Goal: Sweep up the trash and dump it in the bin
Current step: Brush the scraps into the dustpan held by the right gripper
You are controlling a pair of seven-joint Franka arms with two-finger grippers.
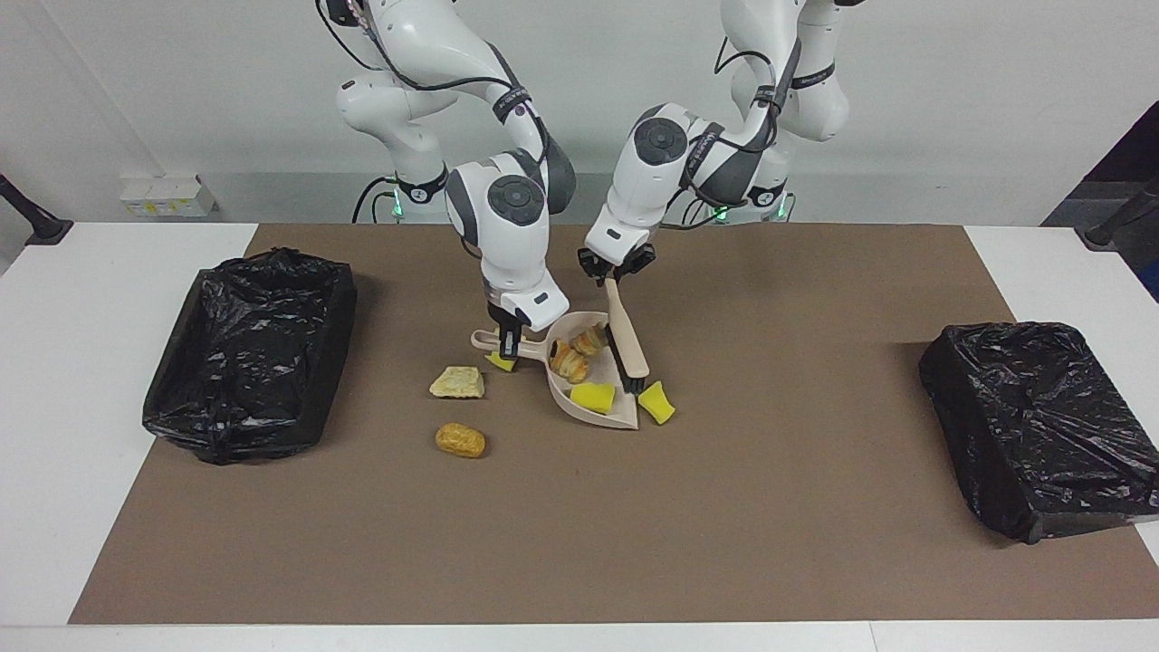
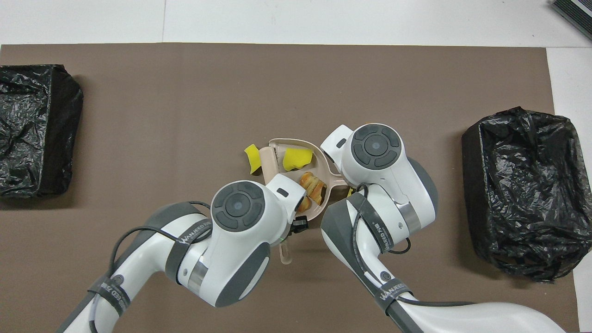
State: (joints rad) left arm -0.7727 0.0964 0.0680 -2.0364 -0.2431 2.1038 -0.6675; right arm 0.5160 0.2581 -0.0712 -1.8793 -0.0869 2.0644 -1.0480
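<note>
My right gripper (image 1: 509, 342) is shut on the handle of the beige dustpan (image 1: 605, 415) (image 2: 296, 141). My left gripper (image 1: 614, 276) is shut on the handle of the brush (image 1: 625, 340) (image 2: 269, 159), whose bristles stand at the pan's mouth. In the pan lie two croissants (image 1: 569, 360) (image 2: 313, 187) and a yellow sponge chunk (image 1: 593, 397) (image 2: 296, 157). Another sponge chunk (image 1: 656, 403) (image 2: 252, 157) lies just outside the mouth. A yellow bit (image 1: 500, 360) sits under the pan's handle. A tan lump (image 1: 457, 383) and a golden roll (image 1: 460, 440) lie on the mat, farther from the robots than the handle.
A black-lined bin (image 1: 249, 353) (image 2: 518, 192) stands at the right arm's end of the brown mat. A second one (image 1: 1041, 426) (image 2: 34, 129) stands at the left arm's end. The overhead view hides both grippers under their own wrists.
</note>
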